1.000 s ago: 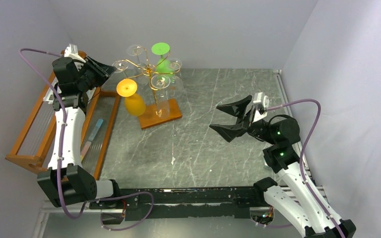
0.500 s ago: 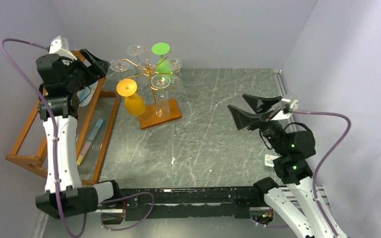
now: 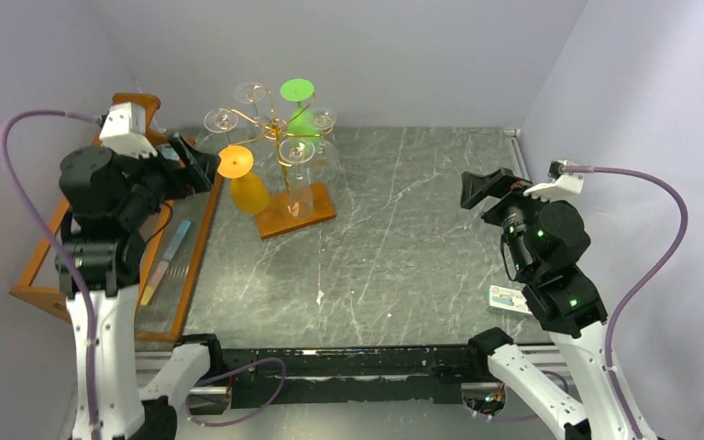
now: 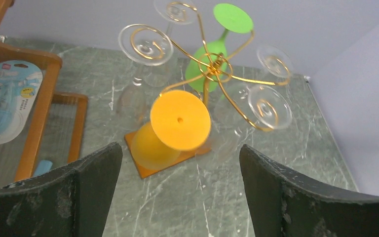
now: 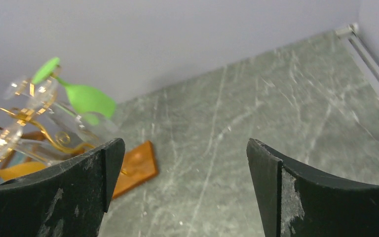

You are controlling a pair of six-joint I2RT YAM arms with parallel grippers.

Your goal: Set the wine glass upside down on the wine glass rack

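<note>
The wine glass rack [image 4: 212, 66] is thin gold-coloured metal wire with a bright polish, on a smooth orange-brown wooden base [image 3: 313, 207]. It carries shiny clear glasses [image 4: 269, 106] beside an orange wine glass [image 4: 180, 120] and a green wine glass [image 4: 233, 18], whose tinted surfaces look satin rather than sparkling. The table [image 3: 403, 238] has a grey-green stone look with white veins and a dull sheen; on its left the tray-like shelf [image 4: 35, 129] is varnished brown wood with ribbed clear panels [image 3: 183, 266] and holds a blister pack [image 4: 7, 101] of glossy plastic over printed card, while the left gripper [image 4: 178, 150] and right gripper [image 5: 185, 142] have fingers of matt black plastic scuffed pale grey.
</note>
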